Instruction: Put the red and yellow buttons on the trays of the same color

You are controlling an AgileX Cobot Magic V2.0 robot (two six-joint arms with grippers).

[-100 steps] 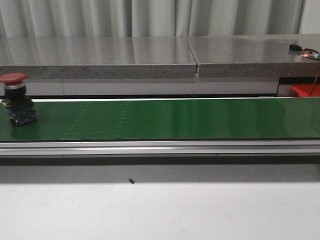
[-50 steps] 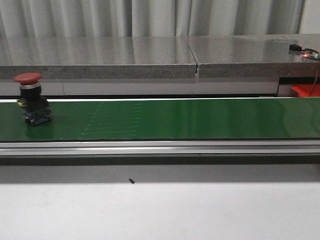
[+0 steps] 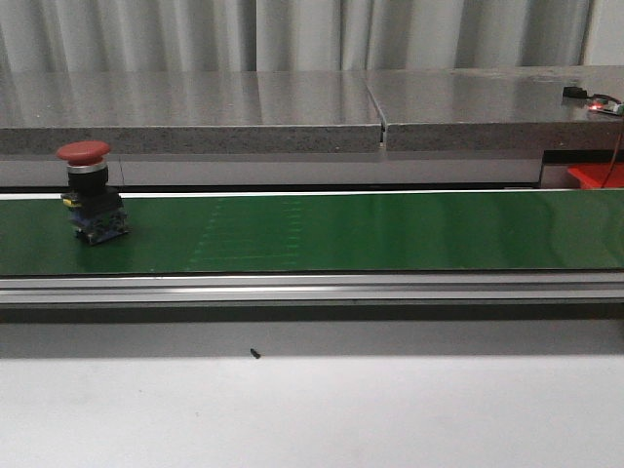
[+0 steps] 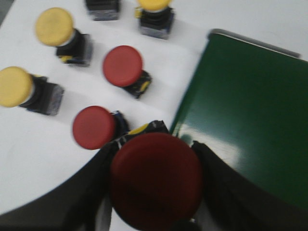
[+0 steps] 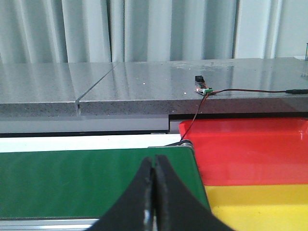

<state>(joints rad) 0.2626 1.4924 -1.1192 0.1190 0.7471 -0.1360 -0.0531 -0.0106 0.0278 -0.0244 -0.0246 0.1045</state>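
Note:
A red button (image 3: 91,190) stands upright on the green belt (image 3: 370,232) at the front view's left end. In the left wrist view my left gripper (image 4: 155,147) is shut on another red button (image 4: 155,180), held over the white table beside the belt's end (image 4: 250,106). Below it lie two loose red buttons (image 4: 122,66) (image 4: 94,127) and three yellow buttons (image 4: 54,26) (image 4: 14,86) (image 4: 154,4). My right gripper (image 5: 154,169) is shut and empty above the belt's other end, next to the red tray (image 5: 250,149) and the yellow tray (image 5: 260,204).
A grey stone ledge (image 3: 292,107) runs behind the belt. On it sits a small sensor with a red wire (image 5: 204,90). The belt's metal rail (image 3: 312,288) fronts a white table (image 3: 312,409). A corner of the red tray (image 3: 597,175) shows at far right.
The red button on the belt has travelled to the right along it, still upright. Nothing else in the front view but the belt's surface marks has moved.

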